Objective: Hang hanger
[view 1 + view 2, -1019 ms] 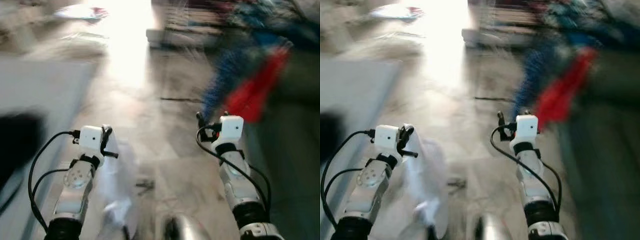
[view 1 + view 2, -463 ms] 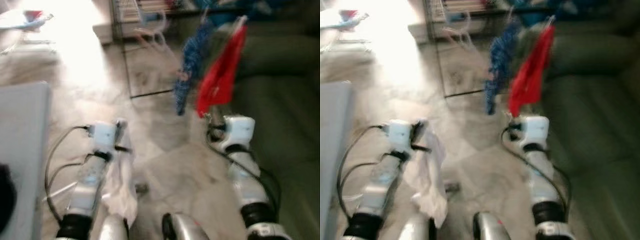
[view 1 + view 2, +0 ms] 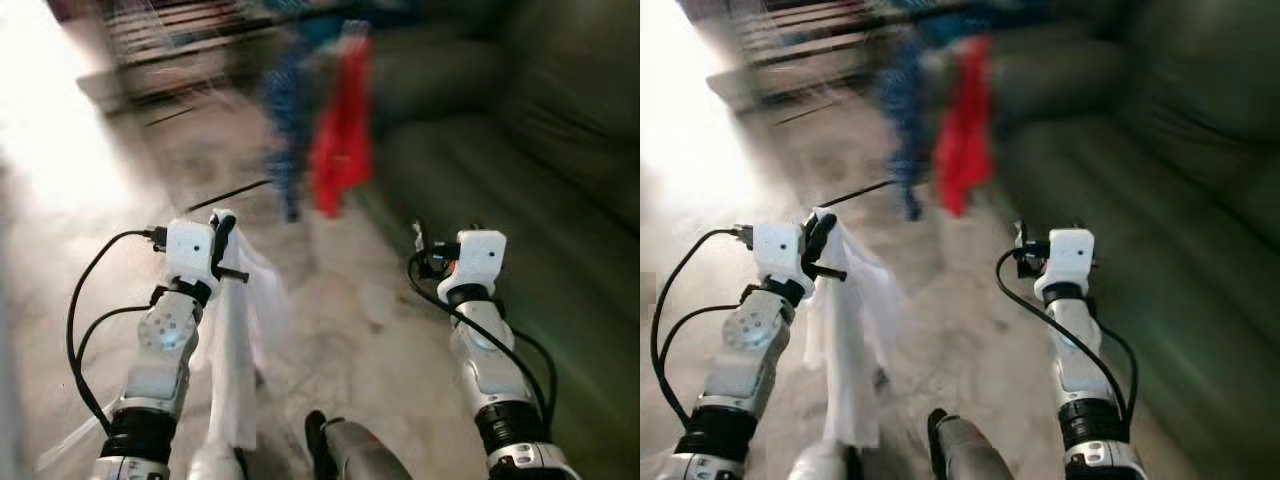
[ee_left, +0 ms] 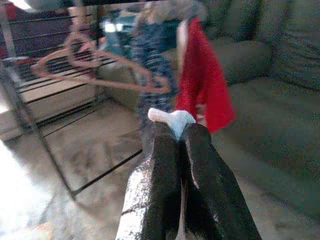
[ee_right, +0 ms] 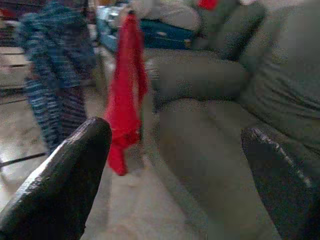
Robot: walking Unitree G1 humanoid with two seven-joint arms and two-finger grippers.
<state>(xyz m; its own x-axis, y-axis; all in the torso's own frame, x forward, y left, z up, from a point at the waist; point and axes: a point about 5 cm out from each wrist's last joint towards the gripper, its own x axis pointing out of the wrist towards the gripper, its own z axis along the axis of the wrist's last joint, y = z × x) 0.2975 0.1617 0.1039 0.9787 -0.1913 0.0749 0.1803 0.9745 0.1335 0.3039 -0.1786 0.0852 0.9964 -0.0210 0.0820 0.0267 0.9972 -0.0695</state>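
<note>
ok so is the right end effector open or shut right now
Open. In the right wrist view its two black fingers stand far apart with nothing between them, only the green sofa and red garment beyond.

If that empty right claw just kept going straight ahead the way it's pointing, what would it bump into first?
Probably the green sofa: the right gripper, fingers wide open, looks along its seat front, with the hanging red garment just off to one side. Depth is blurry, so which comes first is uncertain.

Head stereo looks down; wrist cameras forward, sharing red garment (image 5: 125,95).
</note>
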